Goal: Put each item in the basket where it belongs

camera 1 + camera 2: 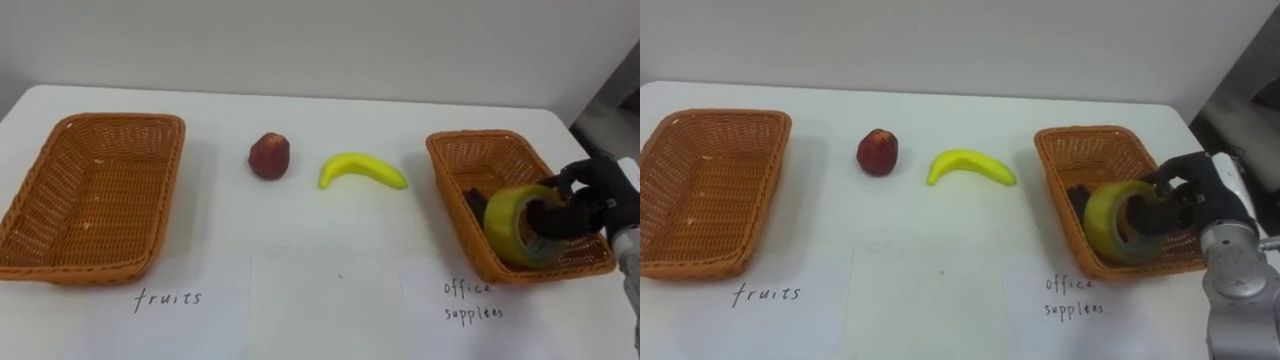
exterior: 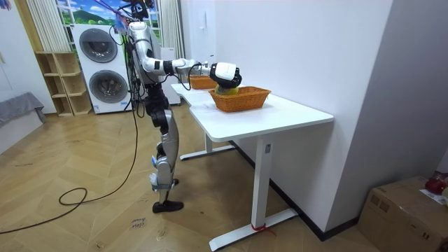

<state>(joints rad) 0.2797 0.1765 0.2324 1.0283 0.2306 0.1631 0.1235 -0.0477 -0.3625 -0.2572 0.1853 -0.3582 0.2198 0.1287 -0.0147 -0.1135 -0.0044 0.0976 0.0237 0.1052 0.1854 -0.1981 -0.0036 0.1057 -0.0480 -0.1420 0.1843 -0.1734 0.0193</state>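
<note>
Farthest to the left of the right hand [image 1: 598, 198], at the other end of the white table [image 1: 300, 300], lies an empty woven basket [image 1: 95, 195]. A paper sheet [image 1: 170, 298] with handwriting lies just in front of it. Closer to the hand, but still well apart from it, a red fruit [image 1: 269, 156] stands on the bare table. Just to the right of it lies a yellow banana [image 1: 361, 171], curved, with its ends pointing toward the robot. Neither fruit touches a basket.

Next comes the second woven basket [image 1: 478, 150], directly under and beside the hand. A second handwritten sheet [image 1: 470, 300] lies before it. Inside this basket, just to the left of the hand, lies a small dark thing [image 1: 472, 200]; what it is I cannot tell.

The roll of tape [image 1: 500, 225], yellow-green, is in the hand itself. It stands on its edge over the front right part of the basket, its open side toward the camera. The dark fingers are curled round it, some of them passing through its hole. Whether the roll touches the basket's bottom I cannot tell.

In the room view the robot stands upright at the table's long side, its right arm stretched out over the basket.
</note>
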